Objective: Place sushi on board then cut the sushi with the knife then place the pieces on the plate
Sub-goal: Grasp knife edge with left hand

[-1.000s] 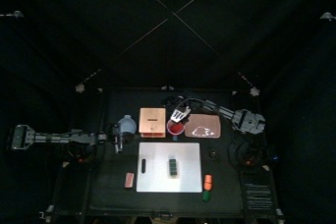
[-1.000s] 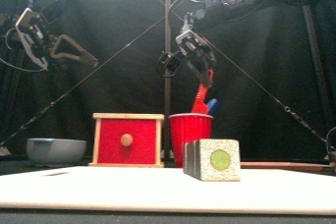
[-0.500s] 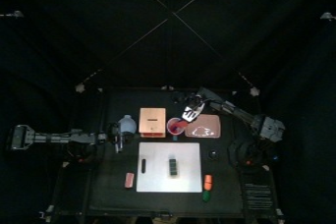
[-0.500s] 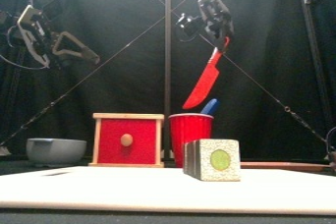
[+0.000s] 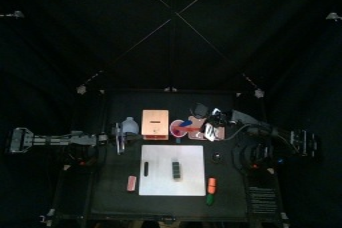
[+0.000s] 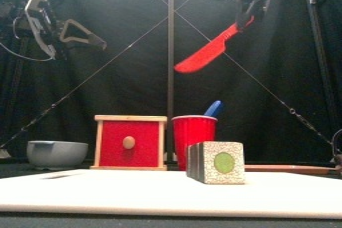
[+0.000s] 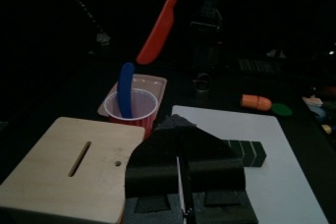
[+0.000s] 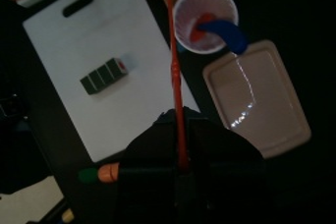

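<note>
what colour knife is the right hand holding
The knife is red, clearest in the front view.

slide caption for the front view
Right gripper holds the red knife high above the red cup, sushi roll on the white board.

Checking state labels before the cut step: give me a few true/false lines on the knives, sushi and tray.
1. The right gripper holds the red knife up in the air. True.
2. The blue knife lies on the white board. False: it stands in the red cup.
3. The sushi roll sits on the white board. True.
4. Sushi pieces lie on the pink tray. False: the tray holds none.
</note>
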`<state>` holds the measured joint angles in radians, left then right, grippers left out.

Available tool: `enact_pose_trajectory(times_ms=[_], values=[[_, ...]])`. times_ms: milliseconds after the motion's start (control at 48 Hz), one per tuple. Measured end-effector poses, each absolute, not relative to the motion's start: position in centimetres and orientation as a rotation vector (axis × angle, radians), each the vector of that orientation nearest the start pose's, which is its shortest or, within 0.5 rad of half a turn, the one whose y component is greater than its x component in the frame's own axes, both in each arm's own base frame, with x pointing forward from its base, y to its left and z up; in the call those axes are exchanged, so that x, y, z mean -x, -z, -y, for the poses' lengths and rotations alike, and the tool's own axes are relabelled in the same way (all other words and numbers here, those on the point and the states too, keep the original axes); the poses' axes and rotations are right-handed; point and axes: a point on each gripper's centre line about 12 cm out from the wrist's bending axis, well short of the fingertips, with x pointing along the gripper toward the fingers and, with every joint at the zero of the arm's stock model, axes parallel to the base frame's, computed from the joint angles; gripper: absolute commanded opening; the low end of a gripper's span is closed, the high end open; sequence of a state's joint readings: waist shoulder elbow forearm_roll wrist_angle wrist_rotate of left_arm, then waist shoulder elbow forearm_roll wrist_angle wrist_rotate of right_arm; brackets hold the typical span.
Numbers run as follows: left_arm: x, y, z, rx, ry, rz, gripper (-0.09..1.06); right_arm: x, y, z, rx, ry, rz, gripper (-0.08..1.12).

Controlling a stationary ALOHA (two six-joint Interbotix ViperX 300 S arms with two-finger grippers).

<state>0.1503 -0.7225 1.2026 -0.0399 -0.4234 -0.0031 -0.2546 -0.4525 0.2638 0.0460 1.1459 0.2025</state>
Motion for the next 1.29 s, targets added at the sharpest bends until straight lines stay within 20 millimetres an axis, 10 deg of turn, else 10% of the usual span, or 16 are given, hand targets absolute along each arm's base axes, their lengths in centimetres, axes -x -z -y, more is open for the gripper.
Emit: enact_pose_trajectory(times_ms=[375, 896, 1292], values=[[-24.0, -26.1, -2.8, 0.041, -0.124, -0.025, 0.12, -25.7, -31.5, 3.8, -0.233, 0.198, -0.563, 0.4], [-28.4, -24.6, -0.7, 0.117, -0.059, -0.2, 0.97, -26.6, -25.2, 0.8, -0.122, 0.057, -0.413, 0.39], [-31.3, -23.8, -0.3, 0.151, -0.049, -0.427, 1.02, -28.3, -22.3, 0.5, -0.117, 0.049, -0.523, 0.39]])
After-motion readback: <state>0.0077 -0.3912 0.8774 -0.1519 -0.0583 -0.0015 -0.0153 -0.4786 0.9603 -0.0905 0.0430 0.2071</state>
